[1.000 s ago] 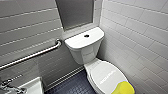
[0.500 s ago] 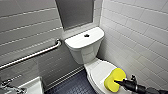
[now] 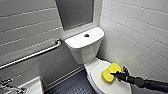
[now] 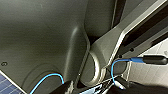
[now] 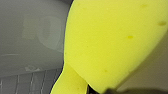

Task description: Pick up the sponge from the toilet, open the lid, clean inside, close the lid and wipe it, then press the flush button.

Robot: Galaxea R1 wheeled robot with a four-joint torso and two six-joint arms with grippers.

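Forward over the closed lid [image 3: 99,83] we have carried the sponge [image 3: 109,72], our right hand [image 3: 116,74] clamped on its near edge; both sit farther along than half a second ago. Beyond, the flush button [image 3: 86,35] tops the toilet [image 3: 83,48] tank.

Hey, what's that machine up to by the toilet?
A robot is working at a white toilet. Its right claw grips a yellow sponge low over the closed lid; whether the sponge actually touches the lid is hard to tell. The small dark flush button, farther back on the toilet, is well clear of the claw.
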